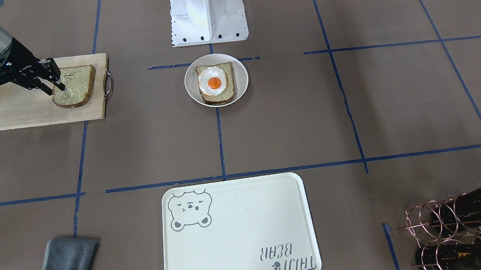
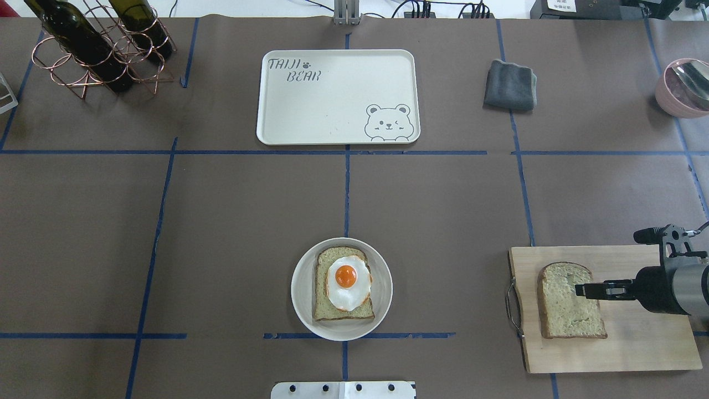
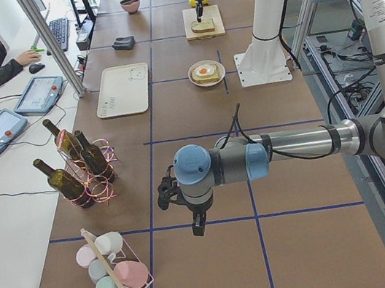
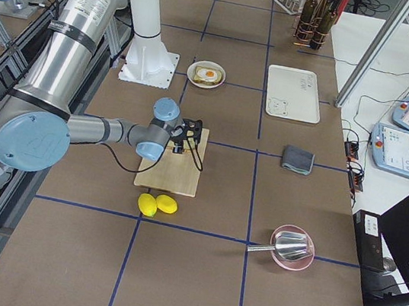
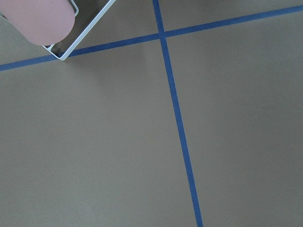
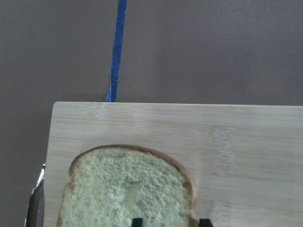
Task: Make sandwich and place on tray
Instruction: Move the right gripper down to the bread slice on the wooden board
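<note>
The right gripper (image 2: 581,290) hovered over the loose slice (image 2: 568,313) on the board (image 2: 637,343), jaws parted to a moderate gap and holding nothing. The left gripper (image 3: 198,224) hung well apart over bare table; its jaw state cannot be told. The base slice (image 2: 324,299) carried the egg (image 2: 347,281) in the bowl (image 2: 302,299); the tray (image 2: 332,111) held nothing.

Probable faults: the slice lay flat, so a shallow pinch at the crust could slip or tear it; downward contact could skid it across the board; an off-centre drop could displace the egg
</note>
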Controlling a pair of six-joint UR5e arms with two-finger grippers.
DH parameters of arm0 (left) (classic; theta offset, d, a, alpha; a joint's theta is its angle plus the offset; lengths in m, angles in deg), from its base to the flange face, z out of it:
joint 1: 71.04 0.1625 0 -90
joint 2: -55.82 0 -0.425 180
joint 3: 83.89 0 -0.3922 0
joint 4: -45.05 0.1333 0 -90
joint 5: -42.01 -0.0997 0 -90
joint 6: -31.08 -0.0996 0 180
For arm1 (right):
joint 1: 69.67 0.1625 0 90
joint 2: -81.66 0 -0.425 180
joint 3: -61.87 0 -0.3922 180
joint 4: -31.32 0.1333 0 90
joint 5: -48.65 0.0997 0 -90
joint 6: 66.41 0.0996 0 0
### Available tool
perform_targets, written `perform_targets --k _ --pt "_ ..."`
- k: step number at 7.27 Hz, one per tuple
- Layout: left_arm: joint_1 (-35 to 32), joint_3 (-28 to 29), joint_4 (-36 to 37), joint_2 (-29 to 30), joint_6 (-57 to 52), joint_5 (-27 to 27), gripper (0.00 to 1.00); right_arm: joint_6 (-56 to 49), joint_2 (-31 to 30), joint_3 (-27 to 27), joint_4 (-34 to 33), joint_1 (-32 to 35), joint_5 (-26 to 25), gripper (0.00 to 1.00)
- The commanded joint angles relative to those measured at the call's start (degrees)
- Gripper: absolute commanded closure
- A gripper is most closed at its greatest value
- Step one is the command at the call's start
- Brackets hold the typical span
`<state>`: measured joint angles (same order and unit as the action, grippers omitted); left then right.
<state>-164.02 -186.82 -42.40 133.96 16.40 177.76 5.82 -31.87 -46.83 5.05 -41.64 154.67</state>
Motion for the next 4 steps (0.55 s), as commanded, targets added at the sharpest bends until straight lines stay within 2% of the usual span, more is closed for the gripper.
perform_targets --k 1,4 --pt "-0.01 0.01 0.00 0.00 0.00 0.04 0.00 0.01 -0.90 -0.02 0.00 0.18 -0.02 0.56" --pt "-0.01 -0.08 0.00 0.00 0.00 0.04 0.00 0.01 -0.99 -0.02 0.00 -0.25 -0.02 0.56"
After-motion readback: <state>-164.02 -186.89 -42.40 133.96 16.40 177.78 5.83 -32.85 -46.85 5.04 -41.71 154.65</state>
